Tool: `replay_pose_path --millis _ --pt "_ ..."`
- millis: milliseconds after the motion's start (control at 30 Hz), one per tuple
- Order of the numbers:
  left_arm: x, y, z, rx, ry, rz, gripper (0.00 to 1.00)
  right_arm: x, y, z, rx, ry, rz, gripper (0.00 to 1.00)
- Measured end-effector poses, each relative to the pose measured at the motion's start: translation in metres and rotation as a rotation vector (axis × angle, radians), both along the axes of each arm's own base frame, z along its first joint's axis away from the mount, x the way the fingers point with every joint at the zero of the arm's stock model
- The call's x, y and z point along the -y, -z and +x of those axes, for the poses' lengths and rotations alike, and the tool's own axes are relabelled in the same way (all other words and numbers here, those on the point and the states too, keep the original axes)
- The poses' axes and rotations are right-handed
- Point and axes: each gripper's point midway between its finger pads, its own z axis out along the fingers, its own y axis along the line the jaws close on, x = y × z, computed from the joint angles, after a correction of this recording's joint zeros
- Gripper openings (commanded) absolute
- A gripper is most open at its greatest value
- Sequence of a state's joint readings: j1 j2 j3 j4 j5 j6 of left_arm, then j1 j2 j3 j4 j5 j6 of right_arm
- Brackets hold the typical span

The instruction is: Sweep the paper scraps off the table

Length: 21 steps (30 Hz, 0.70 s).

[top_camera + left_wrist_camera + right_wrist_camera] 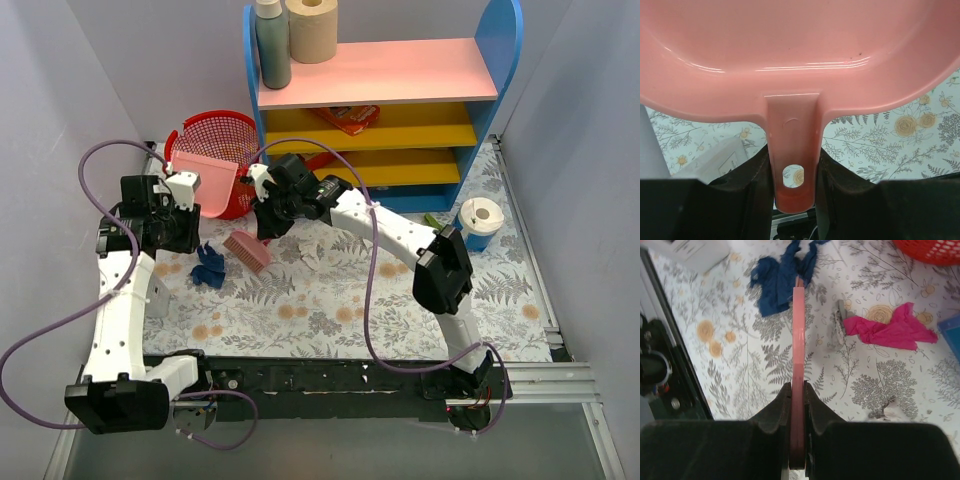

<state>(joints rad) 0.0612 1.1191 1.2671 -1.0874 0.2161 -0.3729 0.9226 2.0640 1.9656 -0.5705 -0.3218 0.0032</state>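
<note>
My left gripper [182,192] is shut on the handle [792,170] of a pink dustpan [207,182], held above the fern-print table [330,310] beside the basket. My right gripper [268,216] is shut on the thin handle [798,390] of a pink brush [248,250], whose head sits next to a dark blue paper scrap [208,266]. The blue scrap [777,275] lies at the brush's far end in the right wrist view. A magenta scrap [890,330] and a small white scrap [890,412] lie right of the brush. A green scrap [430,218] lies by the shelf foot.
A red mesh basket [228,135] stands at the back left. A blue, pink and yellow shelf unit [380,90] holds red-orange packets [350,118], a bottle and a paper roll. A white tape roll [480,214] sits at the right. Grey walls close both sides.
</note>
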Motion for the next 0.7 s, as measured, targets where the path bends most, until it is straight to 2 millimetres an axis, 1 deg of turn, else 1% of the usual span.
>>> replay_pose_path --millis 67,167,300,367,467,500,600,700 --pt "-0.004 -0.006 -0.004 0.021 -0.025 0.013 0.0 -0.005 0.007 0.009 -0.051 0.086 0.002 0.01" --pt "-0.007 -0.009 -0.007 0.032 -0.045 0.023 0.0 -0.004 0.017 0.026 -0.124 0.236 -0.005 0.01" --pt "-0.008 -0.008 -0.009 0.025 -0.056 0.026 0.0 0.012 0.025 0.052 -0.186 0.439 -0.022 0.01" --pt "-0.008 -0.008 -0.009 0.022 -0.057 0.025 0.0 0.022 0.029 0.063 -0.204 0.511 -0.029 0.01" --pt "-0.008 -0.006 -0.009 0.013 -0.057 0.024 0.0 0.032 0.042 0.061 -0.26 0.57 -0.051 0.01" --pt "-0.007 -0.005 -0.008 0.009 -0.056 0.022 0.0 0.039 0.051 0.06 -0.287 0.595 -0.069 0.01" --pt "-0.007 -0.002 -0.005 -0.005 -0.054 0.018 0.0 0.06 0.067 0.065 -0.335 0.66 -0.095 0.01" --pt "-0.006 0.001 -0.003 -0.02 -0.046 0.013 0.0 0.09 0.071 0.07 -0.369 0.722 -0.098 0.01"
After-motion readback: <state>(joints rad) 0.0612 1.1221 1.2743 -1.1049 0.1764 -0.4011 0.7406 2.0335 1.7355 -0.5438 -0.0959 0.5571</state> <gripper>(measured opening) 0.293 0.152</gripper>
